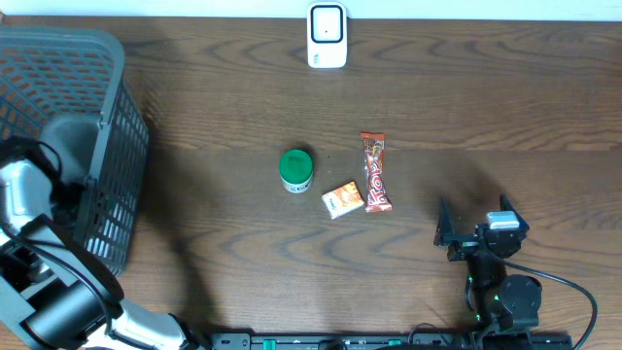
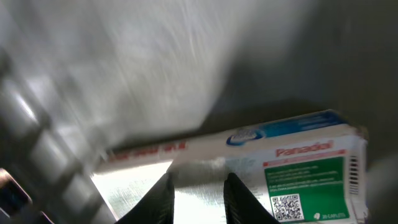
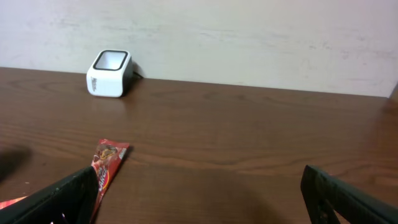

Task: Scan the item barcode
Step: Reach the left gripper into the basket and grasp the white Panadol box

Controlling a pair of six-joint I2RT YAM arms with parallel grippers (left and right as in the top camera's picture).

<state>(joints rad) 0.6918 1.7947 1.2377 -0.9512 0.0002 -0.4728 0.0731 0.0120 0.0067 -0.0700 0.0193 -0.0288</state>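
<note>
Close left gripper, fingers narrow by Panadol box in basket, hold unclear, squarely on box edge. Keep barcode uncovered for scanner. Right gripper wide, empty.

The table is dark brown, wood-grained; the basket grey mesh. The scanner is white with a dark window. The tub is green, the bar red-brown, the packet orange. The box, blurred, seems white with a blue band, red lettering and a green panel.
</note>
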